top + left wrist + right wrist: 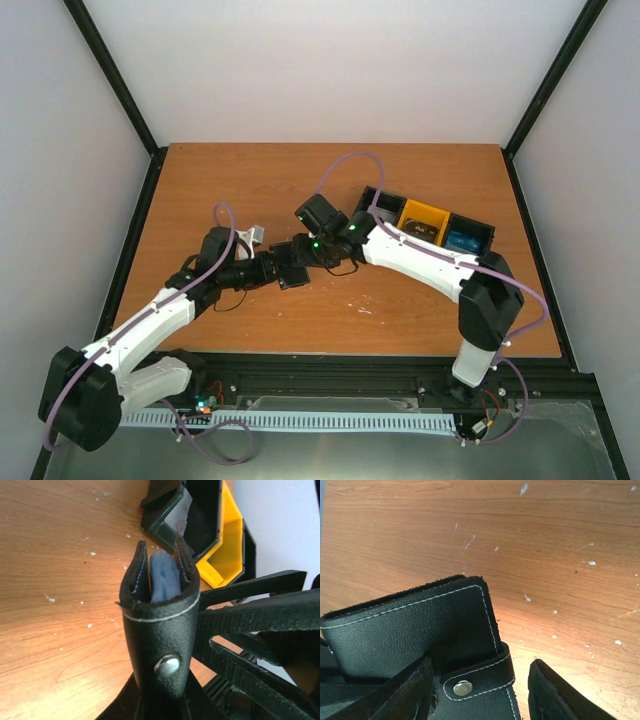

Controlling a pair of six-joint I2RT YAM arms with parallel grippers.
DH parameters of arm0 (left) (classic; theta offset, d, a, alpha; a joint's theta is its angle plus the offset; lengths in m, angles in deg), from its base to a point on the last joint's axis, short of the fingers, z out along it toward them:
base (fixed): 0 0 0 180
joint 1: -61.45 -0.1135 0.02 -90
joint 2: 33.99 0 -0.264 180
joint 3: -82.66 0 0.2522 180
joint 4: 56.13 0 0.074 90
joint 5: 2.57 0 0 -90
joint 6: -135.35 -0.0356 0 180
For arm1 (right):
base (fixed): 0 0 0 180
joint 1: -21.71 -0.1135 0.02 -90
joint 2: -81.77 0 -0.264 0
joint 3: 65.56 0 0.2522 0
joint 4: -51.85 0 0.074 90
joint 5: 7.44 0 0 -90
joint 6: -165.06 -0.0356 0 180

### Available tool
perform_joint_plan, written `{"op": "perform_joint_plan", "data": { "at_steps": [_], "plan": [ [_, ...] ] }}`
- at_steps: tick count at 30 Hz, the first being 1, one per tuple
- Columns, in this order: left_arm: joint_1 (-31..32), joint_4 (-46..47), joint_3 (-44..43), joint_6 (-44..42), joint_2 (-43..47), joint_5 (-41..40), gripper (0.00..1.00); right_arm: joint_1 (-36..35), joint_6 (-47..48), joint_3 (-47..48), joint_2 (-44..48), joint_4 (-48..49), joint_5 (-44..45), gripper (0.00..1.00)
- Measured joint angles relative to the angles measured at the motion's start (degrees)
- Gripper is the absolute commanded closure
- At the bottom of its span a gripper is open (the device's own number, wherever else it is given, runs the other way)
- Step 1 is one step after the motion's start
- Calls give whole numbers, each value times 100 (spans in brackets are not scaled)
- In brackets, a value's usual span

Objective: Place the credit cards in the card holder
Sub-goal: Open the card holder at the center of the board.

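Black stitched leather, likely light and floppy, is bowing open: the card holder [160,630] is sitting over the table [60,555], clamped in the left gripper [268,270], which is pinching narrowly. A blue, soft-looking thing [164,577] is tucked inside its pocket. The right gripper [482,664] is standing half open around the clasp tab [477,685], holding nothing. The stiffer stitched edge probably offers the safest hold.

Setting: robotics lab test cell. Evidence: wooden table [330,185] enclosed by plain white walls [330,60] and black frame posts [112,78]. Left arm [150,322] and right arm [420,258], both white, bolted to a black rail [330,378] at the near edge. Slotted cable duct [300,420]. Compartment tray [422,212].
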State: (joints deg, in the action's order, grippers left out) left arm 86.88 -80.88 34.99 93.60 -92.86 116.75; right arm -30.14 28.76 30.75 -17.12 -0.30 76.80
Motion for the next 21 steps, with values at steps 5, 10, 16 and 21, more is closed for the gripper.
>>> {"op": "perform_joint_plan", "data": {
  "at_steps": [5, 10, 16, 21],
  "plan": [
    [0, 52, 120, -107, -79, -74, 99, -42, -2, 284, -308, -286, -2, 51],
    [0, 70, 133, -151, -103, -170, 100, -70, -7, 337, -402, -431, -7, 59],
    [4, 85, 144, -216, -153, -192, 99, -118, -17, 337, -417, -560, 138, 74],
    [7, 114, 164, -262, -173, -197, 99, -188, 7, 354, -422, -684, 446, 92]
  ]
}}
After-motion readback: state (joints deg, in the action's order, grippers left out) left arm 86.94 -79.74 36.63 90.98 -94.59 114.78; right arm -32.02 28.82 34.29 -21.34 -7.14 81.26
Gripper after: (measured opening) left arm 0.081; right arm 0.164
